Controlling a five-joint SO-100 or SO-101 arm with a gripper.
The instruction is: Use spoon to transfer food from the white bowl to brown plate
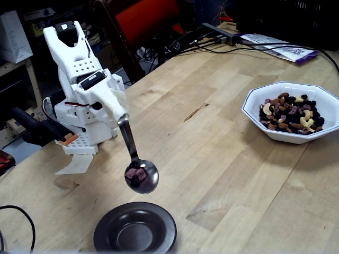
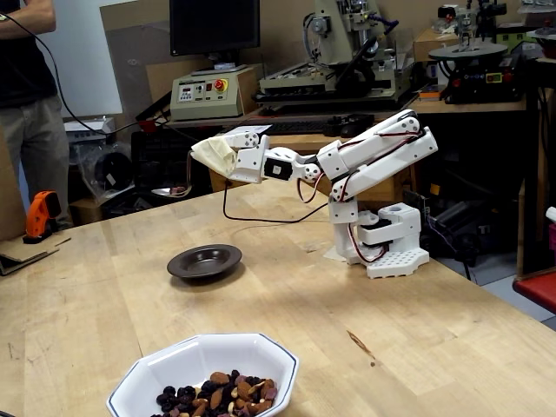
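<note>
My gripper (image 1: 115, 104) (image 2: 211, 153) is shut on the spoon's taped handle end. The silver spoon (image 1: 136, 165) (image 2: 174, 188) hangs down from it, its oval bowl level and holding a few dark purple pieces of food (image 1: 135, 174). The spoon's bowl floats in the air just above and behind the brown plate (image 1: 135, 229) (image 2: 204, 261), whose centre has nothing in it. The white bowl (image 1: 292, 111) (image 2: 204, 377) stands far off on the wooden table, holding a heap of tan nuts and dark pieces of food (image 1: 289, 115) (image 2: 214, 396).
The arm's white base (image 1: 85, 132) (image 2: 382, 239) stands at the table's edge. A black cable (image 1: 13, 222) lies at the near left corner. A person (image 2: 26, 95) stands beyond the table. Benches, machines and a red chair (image 1: 145, 21) surround it.
</note>
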